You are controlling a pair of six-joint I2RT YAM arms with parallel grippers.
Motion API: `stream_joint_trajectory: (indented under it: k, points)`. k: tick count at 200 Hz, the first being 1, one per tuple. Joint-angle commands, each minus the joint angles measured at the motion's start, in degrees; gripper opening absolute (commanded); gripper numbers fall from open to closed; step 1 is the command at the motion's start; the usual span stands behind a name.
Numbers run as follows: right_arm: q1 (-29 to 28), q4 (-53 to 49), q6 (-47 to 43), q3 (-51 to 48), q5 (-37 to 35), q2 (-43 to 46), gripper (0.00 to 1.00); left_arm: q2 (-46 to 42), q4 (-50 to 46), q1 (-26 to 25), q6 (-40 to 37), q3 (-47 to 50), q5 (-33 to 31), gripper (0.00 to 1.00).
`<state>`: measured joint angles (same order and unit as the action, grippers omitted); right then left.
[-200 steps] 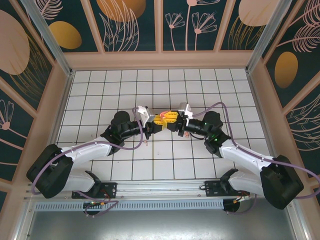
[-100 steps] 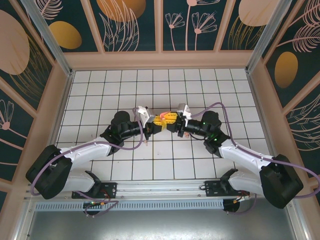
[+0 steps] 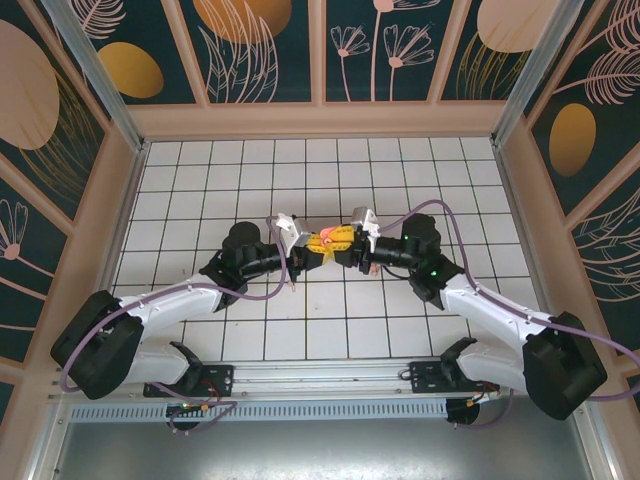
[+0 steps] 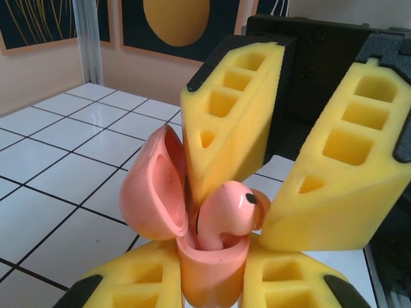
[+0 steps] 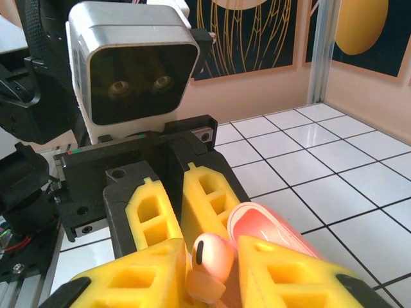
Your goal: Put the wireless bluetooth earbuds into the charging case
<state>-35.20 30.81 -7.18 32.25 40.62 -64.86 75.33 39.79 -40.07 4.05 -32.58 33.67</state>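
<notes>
The salmon-pink charging case [image 4: 212,269] stands upright with its lid [image 4: 151,192] swung open, and my left gripper [image 4: 212,289] is shut on its body. One pale pink earbud [image 4: 228,212] sits stem-down in the case's mouth, its head above the rim. My right gripper [image 5: 212,282] reaches in from the opposite side with its yellow fingers on either side of that earbud [image 5: 214,255]. They stand slightly apart, with a thin gap at one finger. From above, the two grippers [image 3: 318,244] [image 3: 345,238] meet tip to tip at the table's middle, with the case [image 3: 327,237] between them.
The floor is white tile [image 3: 400,170] with dark grid lines, closed in by peach-framed walls [image 3: 320,120] at the back and on both sides. Both arms bend inward from their bases, and purple cables [image 3: 440,212] loop off them.
My right wrist has moved a little lower, and its jaws have eased apart around the earbud. The left gripper keeps its hold on the case.
</notes>
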Motion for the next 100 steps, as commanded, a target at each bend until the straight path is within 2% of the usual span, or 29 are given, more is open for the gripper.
stream_joint_trajectory:
  k: [1, 100]
  points:
    - [0.89, -4.02, 0.19, 1.23, -1.06, 0.19, 0.29, -2.2, 4.56, -0.35, -0.82, -1.13, 2.95, 0.07]
    - [0.88, -2.42, 2.65, 1.94, -0.89, 5.11, 0.44, -1.85, 2.88, -0.33, -1.11, -1.0, 1.25, 0.08]
